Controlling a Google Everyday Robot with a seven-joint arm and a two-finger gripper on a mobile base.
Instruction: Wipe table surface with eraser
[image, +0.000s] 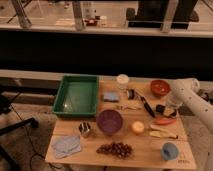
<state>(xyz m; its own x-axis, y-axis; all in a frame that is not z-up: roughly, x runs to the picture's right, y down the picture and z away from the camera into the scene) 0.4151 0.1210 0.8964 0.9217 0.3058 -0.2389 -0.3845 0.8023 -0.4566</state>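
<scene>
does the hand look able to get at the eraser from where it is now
Probably yes. The hand sits at the right edge of the table surface, just beside the eraser, and nothing shows between them. The black-handled utensil lies on the eraser's other side, out of the way.

My arm (194, 98) is white and smooth, made of thick rounded tube segments with a bulbous joint. My gripper (169, 106) is the darker, greyish end piece, near the right edge of the table surface (145, 150).
</scene>
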